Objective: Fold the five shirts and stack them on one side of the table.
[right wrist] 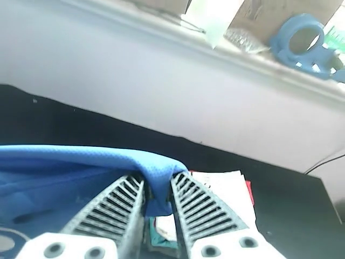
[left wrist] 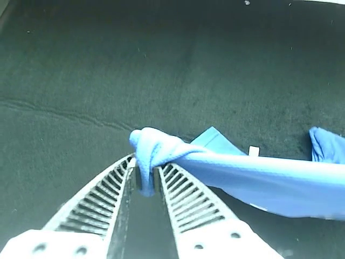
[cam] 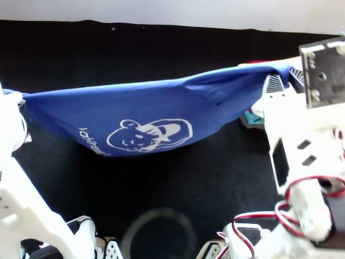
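Observation:
A blue shirt (cam: 145, 116) with a white printed figure hangs stretched in the air between the two arms, sagging in the middle above the black table. My left gripper (left wrist: 144, 168) is shut on a bunched corner of the blue shirt (left wrist: 161, 151) at the table's left side. My right gripper (right wrist: 157, 186) is shut on the opposite edge of the blue shirt (right wrist: 81, 156), held high at the right. In the high view the right gripper (cam: 272, 81) is by the shirt's raised end.
Behind the right arm, a pile of other shirts (cam: 253, 116) in white, red and teal (right wrist: 226, 186) lies at the table's right. The black table (cam: 135, 48) runs back to a white wall (right wrist: 161, 81).

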